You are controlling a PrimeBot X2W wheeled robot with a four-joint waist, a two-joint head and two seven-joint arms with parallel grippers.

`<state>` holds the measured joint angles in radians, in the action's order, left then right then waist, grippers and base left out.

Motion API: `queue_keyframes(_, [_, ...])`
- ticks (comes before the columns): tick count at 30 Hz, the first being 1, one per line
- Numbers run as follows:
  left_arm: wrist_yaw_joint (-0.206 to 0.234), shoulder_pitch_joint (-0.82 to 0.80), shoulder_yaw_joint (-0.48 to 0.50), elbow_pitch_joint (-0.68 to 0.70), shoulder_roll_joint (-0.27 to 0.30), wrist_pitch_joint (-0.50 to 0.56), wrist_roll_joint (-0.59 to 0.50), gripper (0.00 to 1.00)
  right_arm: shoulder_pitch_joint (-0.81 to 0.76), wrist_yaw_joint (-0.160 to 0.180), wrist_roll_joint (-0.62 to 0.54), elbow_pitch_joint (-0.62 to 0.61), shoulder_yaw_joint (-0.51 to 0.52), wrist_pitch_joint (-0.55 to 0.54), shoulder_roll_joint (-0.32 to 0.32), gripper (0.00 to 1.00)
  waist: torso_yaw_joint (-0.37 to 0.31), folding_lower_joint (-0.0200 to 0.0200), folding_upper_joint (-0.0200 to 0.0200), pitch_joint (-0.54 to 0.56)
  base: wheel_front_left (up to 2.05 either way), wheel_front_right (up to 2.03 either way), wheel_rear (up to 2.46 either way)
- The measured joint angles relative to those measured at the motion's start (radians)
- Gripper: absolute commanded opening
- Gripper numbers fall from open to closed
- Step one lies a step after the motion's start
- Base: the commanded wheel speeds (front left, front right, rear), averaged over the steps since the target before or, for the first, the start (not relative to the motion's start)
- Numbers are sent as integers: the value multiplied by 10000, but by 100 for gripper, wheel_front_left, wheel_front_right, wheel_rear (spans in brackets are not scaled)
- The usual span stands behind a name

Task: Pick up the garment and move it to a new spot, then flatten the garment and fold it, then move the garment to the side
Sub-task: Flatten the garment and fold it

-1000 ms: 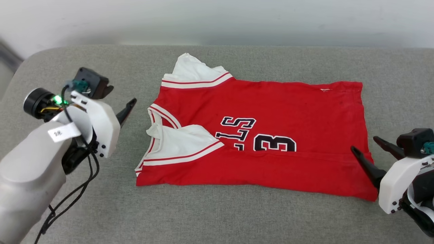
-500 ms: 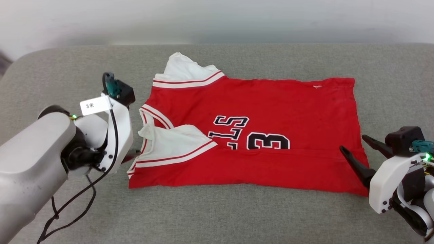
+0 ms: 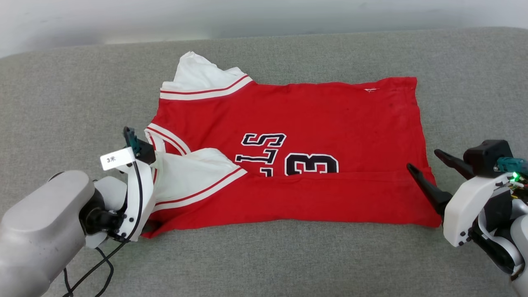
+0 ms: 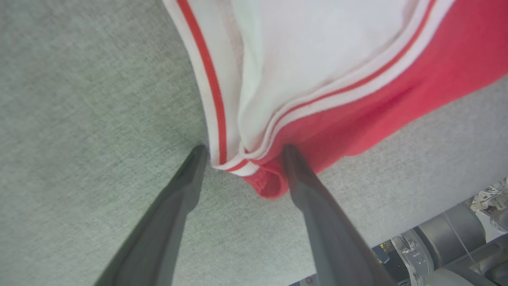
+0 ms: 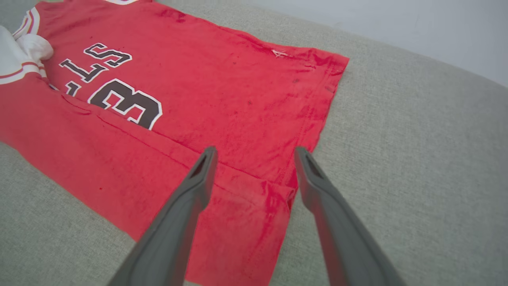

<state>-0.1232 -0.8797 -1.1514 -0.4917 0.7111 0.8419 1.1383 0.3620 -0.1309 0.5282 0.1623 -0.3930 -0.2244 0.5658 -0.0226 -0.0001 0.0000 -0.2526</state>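
So the grey padded surface [image 3: 264,255] runs across the head view, and the garment [image 3: 330,123] lies flat mid-frame, collar to the left, its lower strip looking folded up over the number. I'd say we're in the fold step. The left gripper [image 4: 244,149] is spread wide around the lower-left sleeve corner and the right gripper [image 3: 422,159] wide over the lower-right hem corner, neither holding anything. Next up, probably: pinch both corners and lift evenly.
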Motion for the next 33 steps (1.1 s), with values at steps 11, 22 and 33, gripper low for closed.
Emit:
queue_keyframes(11, [-46, 171, -272, 311, 56, -1009, 58, 0, 745, 0, 65, -190, -213, -430, 734, 100, 31, 1, 0, 393, 0, 0, 0])
queue_keyframes(22, [-50, 49, -510, 1668, 727, -1852, 13, 0, 2020, 0, 1797, -1047, -1427, -5110, 2581, 100, 319, 0, 0, 732, 0, 0, 0])
queue_keyframes(33, [-50, -443, -673, 2025, 692, -2121, -186, 0, 1904, 0, 2708, 479, -1377, -7043, 1680, 100, 596, 1, 0, 135, 0, 0, 0])
